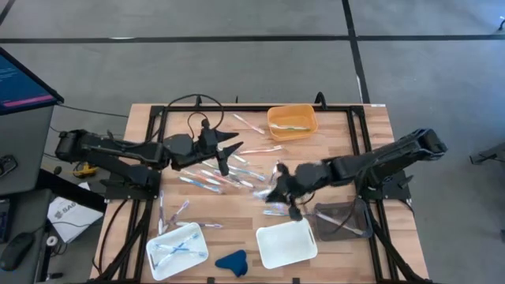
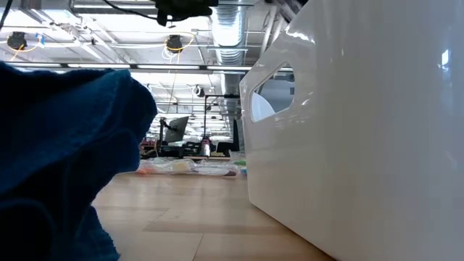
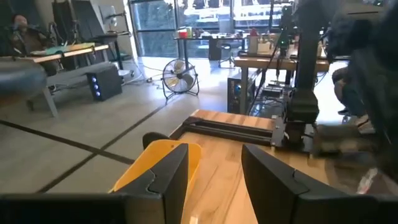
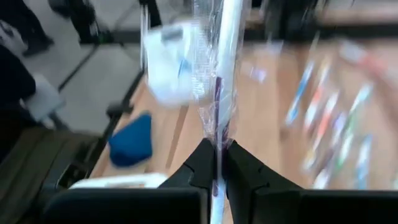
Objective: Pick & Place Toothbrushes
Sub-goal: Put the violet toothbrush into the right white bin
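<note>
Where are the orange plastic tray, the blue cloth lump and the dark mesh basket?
orange plastic tray (image 1: 274, 118): high view, its left rim.
blue cloth lump (image 1: 232, 262): high view, its middle.
dark mesh basket (image 1: 322, 211): high view, its upper rim.

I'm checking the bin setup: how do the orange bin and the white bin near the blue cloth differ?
The orange plastic bin sits at the table's far edge, while the white plastic bin is at the near edge by the blue cloth lump. The orange bin seems to hold one toothbrush; the white bin holds several. Both are shallow, open-topped rectangles.

Left tool (image 3: 211, 180) fingers apart above orange bin (image 3: 134, 177).
</note>
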